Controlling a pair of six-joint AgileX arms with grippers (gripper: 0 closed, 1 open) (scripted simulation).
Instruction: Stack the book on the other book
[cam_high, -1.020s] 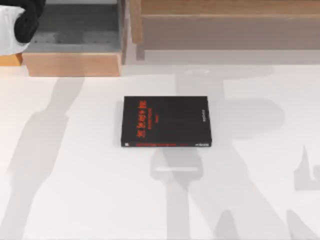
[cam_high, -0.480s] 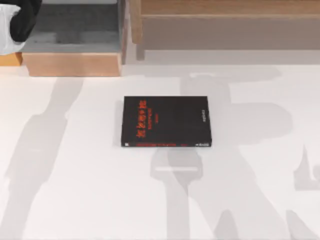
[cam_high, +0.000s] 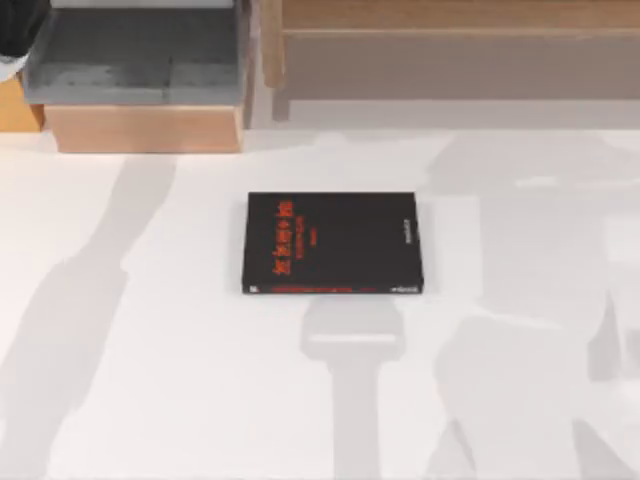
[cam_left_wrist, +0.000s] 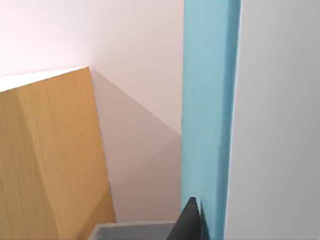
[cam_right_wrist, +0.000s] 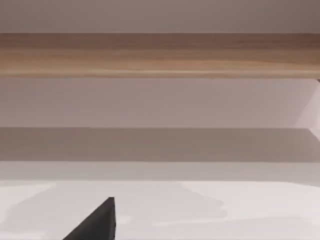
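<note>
Open wooden box (cam_high: 145, 128): it sits beyond the other book (cam_high: 335, 243), toward the counter's left. I see its grey inner floor from above.
Box contents: I can make out no object on the grey floor.
Long wooden shelf (cam_high: 450, 50): it runs beyond the other book, from near its left end toward the counter's right.
The other book: it lies flat on the white counter (cam_high: 150, 380), roughly at its middle. The cover is black with red lettering near its left end and a red strip along the near edge.
Open room: I see bare counter on all four sides of the other book. A strip of counter separates its far edge from the box and the shelf.
The book (cam_left_wrist: 207, 115): it is held up close to my left wrist camera and shows as a plain light blue-teal band. A pale surface runs alongside it.
Left pincer (cam_left_wrist: 197, 225): it holds the book, with one dark finger (cam_left_wrist: 189, 220) pressed against the blue cover.
Left arm (cam_high: 12, 35): it is well beyond the other book and to its left, past the box's left end.
Wooden block (cam_left_wrist: 50, 160): it stands near the held book, apart from it.
Right pincer (cam_right_wrist: 97, 222): it hangs above the counter facing the shelf rail (cam_right_wrist: 160, 55). I cannot tell whether it is wide or narrow.
</note>
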